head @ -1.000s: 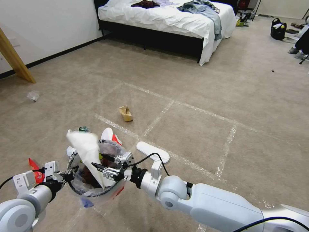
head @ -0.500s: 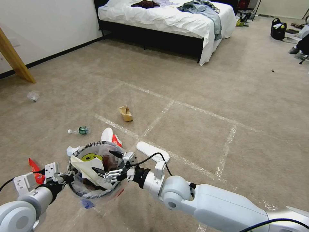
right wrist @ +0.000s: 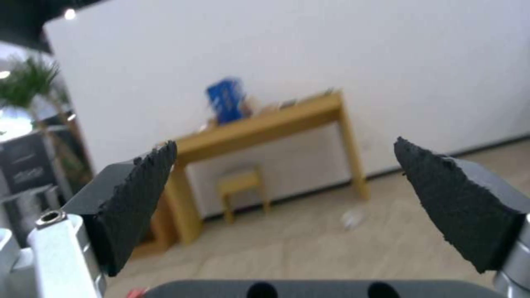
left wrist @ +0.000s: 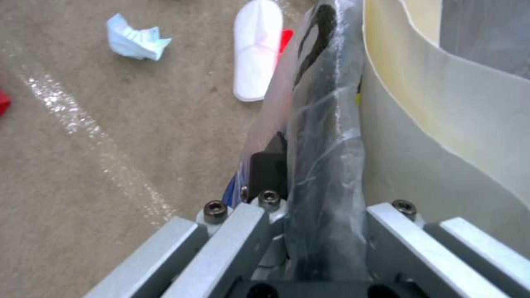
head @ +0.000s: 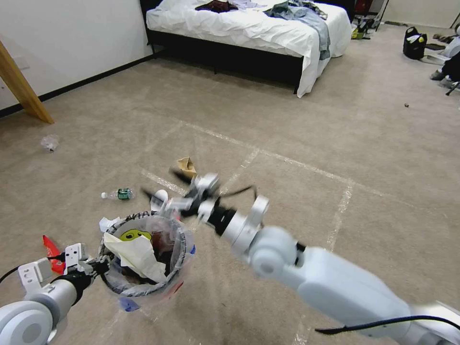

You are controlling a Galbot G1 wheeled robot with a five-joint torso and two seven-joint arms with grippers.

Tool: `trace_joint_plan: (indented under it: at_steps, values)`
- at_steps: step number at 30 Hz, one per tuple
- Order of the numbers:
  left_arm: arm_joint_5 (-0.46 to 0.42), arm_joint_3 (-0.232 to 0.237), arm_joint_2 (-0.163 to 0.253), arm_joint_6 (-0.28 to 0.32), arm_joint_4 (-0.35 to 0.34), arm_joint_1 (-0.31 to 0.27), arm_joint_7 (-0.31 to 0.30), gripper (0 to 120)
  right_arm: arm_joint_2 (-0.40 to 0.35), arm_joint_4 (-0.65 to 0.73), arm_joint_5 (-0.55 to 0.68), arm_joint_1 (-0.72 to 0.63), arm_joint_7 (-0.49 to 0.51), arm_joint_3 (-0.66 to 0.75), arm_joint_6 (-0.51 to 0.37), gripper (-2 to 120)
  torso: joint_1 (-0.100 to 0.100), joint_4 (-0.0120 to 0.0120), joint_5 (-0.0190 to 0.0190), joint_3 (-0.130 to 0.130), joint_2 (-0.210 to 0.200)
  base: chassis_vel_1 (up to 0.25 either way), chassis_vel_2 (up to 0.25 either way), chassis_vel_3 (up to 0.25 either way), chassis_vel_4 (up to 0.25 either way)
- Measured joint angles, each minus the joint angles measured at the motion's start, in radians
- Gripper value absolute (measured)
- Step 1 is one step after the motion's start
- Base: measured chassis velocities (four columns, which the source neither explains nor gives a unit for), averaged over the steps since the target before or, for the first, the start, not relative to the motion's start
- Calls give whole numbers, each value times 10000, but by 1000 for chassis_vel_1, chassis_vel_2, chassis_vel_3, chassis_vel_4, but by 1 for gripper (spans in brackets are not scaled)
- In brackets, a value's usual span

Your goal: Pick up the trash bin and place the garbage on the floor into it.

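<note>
At the lower left of the head view, my left gripper [head: 98, 264] was clamped on the rim of the trash bin [head: 143, 287], holding it above the carpet [head: 287, 124]. A crumpled white paper [head: 136, 254] lay inside the bin, against the liner. My right gripper [head: 165, 184] was in the middle of the frame, above and beyond the bin, with its fingers [right wrist: 138, 207] spread wide and nothing between them. On the floor I saw a small bottle [head: 118, 194], a cardboard scrap [head: 187, 166] and a white slipper sole [left wrist: 256, 47].
</note>
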Motion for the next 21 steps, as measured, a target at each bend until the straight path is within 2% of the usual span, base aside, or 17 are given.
trace_joint_plan:
  at_steps: [2,4,5,7,8,10,11,14,15,16,17,20,21]
  values:
    - [7,-34,0,0,29,23,-21,1,-128,70,58,-71,-31,326,-2,100,0,0,0,0,0,0,0,0,0]
    - [25,-121,-16,0,100,87,-74,1,-534,279,132,-455,-24,1440,-14,100,0,0,0,0,0,0,0,0,0]
    - [25,-121,-16,0,100,87,-74,1,-534,279,132,-455,-24,1440,-14,100,0,0,0,0,0,0,0,0,0]
    - [111,-202,-49,0,182,135,-107,1,-889,504,101,-1197,170,2964,-45,100,0,1,1,1,0,0,0,0,0]
    - [111,-202,-49,0,182,135,-107,1,-889,504,101,-1197,170,2964,-45,100,0,1,1,1,0,0,0,0,0]
    - [183,-286,-103,1,234,182,-162,1,-1080,673,-141,-2032,483,4266,-32,100,0,-2,2,0,0,0,0,0,0]
    - [183,-286,-103,1,234,182,-162,1,-1080,673,-141,-2032,483,4266,-32,100,0,-2,2,0,0,0,0,0,0]
    - [350,-450,-245,0,254,234,-208,1,-1224,625,-1155,-3325,782,5806,334,100,0,-2,1,0,0,0,0,0,0]
    - [350,-450,-245,0,254,234,-208,1,-1224,625,-1155,-3325,782,5806,334,100,0,-2,1,0,0,0,0,0,0]
    - [479,-535,-344,0,252,258,-217,1,-1231,563,-1908,-3945,832,6481,479,100,0,-2,5,0,0,0,0,0,0]
    - [479,-535,-344,0,252,258,-217,1,-1231,563,-1908,-3945,832,6481,479,100,0,-2,5,0,0,0,0,0,0]
    - [924,-718,-615,-80,181,407,-139,1,-1007,519,-3365,-5241,963,7840,705,100,0,-4,1,0,0,0,0,0,0]
    - [924,-718,-615,-80,181,407,-139,1,-1007,519,-3365,-5241,963,7840,705,100,0,-4,1,0,0,0,0,0,0]
